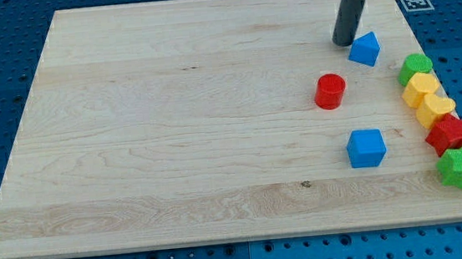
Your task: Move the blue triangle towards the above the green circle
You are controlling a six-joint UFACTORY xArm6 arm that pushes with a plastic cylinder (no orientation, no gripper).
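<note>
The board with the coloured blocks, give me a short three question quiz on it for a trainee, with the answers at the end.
1. True or false: my tip sits just to the view's left of the blue triangle.
2. Which block lies nearest the view's bottom right corner? A) red cylinder B) green star C) blue cube
3. Fill in: the green circle sits at the top of a column along the board's ____ edge.

Key: 1 true; 2 B; 3 right. The column also holds two yellow blocks and a red star.
</note>
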